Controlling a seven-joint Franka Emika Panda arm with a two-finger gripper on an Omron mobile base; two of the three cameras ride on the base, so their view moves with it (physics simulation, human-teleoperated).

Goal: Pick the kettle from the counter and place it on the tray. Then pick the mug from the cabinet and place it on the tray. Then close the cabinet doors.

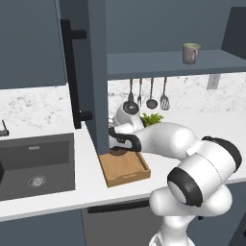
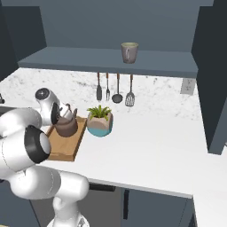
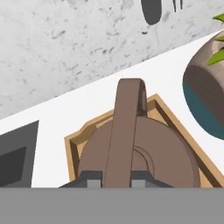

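Now the white arm reaches low over the rectangular light-brown wooden tray (image 2: pixel 66 150) on the white marble-look counter (image 2: pixel 146 150). The hand (image 3: pixel 117 183) is nearly closed, with its two dark fingertips (image 3: pixel 89 180) on either side of the thin upright handle of the squat dark-brown kettle (image 2: pixel 66 125). It seems to have hold of that handle, though I cannot tell how firm the grip is. The kettle sits inside the tray, at its far end, and from the right base view its bottom looks to rest on the wood.

Just beside the tray stands a teal-and-tan plant pot (image 2: pixel 100 125) with green leaves. Farther back, on the shelf of the open dark blue-grey cabinet (image 2: pixel 111 60), the small grey-green mug (image 2: pixel 129 52) stands upright and untouched. One tall cabinet door (image 1: pixel 98 72) with a black bar handle stands open.

I judge that the first step is almost done. The next move asks the hand to open, rise clear of the handle, then go up to the mug.
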